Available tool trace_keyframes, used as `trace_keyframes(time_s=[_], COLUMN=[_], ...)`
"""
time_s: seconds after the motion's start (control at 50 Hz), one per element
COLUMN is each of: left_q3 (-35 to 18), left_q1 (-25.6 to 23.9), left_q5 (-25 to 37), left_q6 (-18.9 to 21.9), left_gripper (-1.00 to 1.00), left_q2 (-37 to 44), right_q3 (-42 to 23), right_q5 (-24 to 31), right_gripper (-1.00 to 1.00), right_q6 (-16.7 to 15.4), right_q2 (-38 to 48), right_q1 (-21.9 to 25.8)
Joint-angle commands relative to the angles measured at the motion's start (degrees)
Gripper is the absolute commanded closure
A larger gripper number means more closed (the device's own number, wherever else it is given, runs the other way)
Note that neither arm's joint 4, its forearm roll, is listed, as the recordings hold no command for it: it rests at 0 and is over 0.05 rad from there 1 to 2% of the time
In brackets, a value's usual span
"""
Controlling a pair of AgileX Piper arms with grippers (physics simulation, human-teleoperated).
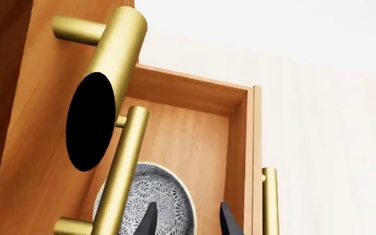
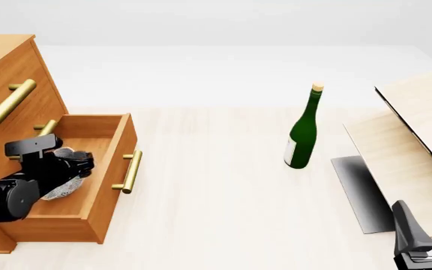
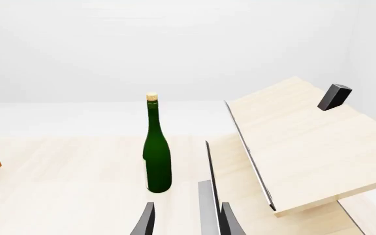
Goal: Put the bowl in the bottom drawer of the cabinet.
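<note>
The cabinet (image 2: 9, 73) stands at the table's left with its bottom drawer (image 2: 109, 191) pulled out. The speckled white bowl (image 2: 55, 194) sits inside the drawer, mostly hidden under my left arm. My left gripper (image 2: 72, 167) hangs over it. In the left wrist view the bowl (image 1: 165, 193) rests on the drawer floor (image 1: 188, 142), and the left gripper (image 1: 189, 223) is open with its fingers on either side of the bowl's rim. My right gripper (image 2: 427, 222) is open at the front right, far from the cabinet, and holds nothing (image 3: 188, 223).
A green bottle (image 2: 302, 135) (image 3: 156, 152) stands upright mid-table. Pale wooden boards (image 2: 418, 140) (image 3: 305, 142) lean at the right above a grey plate (image 2: 362, 191). Brass handles (image 1: 119, 58) of the upper drawers stick out just above the left gripper. The drawer's handle (image 2: 132, 171) faces right.
</note>
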Motion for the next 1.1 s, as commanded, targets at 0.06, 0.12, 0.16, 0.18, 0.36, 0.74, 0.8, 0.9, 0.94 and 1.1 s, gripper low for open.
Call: trace_keyframes(time_s=[0.06, 0.12, 0.16, 0.18, 0.36, 0.74, 0.8, 0.9, 0.94, 1.1], left_q3=[1.01, 0.76, 1.24, 1.43, -0.09, 1.96, 2.29, 3.50, 3.56, 3.00], left_q1=[1.11, 1.42, 2.07, 2.45, 0.38, -1.87, -2.69, -3.74, -3.80, -5.74], left_q5=[-2.23, -0.86, -0.95, -0.98, -0.66, -4.18, -5.59, -8.87, -9.52, -10.89], left_q6=[-1.50, -2.08, -2.26, -2.93, -4.62, -14.63, -15.81, -19.52, -20.39, -23.62], left_gripper=[-1.00, -1.00, -1.00, -1.00, -1.00, -1.00, -1.00, -1.00, -1.00, -1.00], left_q2=[-0.44, -1.87, -2.30, -2.19, -2.15, -3.37, -2.99, -3.77, -3.11, -4.84], right_q3=[0.00, 0.00, 0.00, 0.00, 0.00, 0.00, 0.00, 0.00, 0.00, 0.00], right_q5=[0.00, 0.00, 0.00, 0.00, 0.00, 0.00, 0.00, 0.00, 0.00, 0.00], right_gripper=[-1.00, -1.00, -1.00, -1.00, -1.00, -1.00, -1.00, -1.00, -1.00, -1.00], right_q6=[0.01, -0.01, -0.01, 0.00, 0.01, -0.03, -0.03, 0.02, 0.02, 0.00], right_q2=[0.00, 0.00, 0.00, 0.01, 0.01, 0.00, 0.00, -0.01, 0.01, 0.00], right_q1=[0.00, 0.01, 0.01, 0.00, 0.00, 0.01, 0.01, 0.00, 0.00, 0.00])
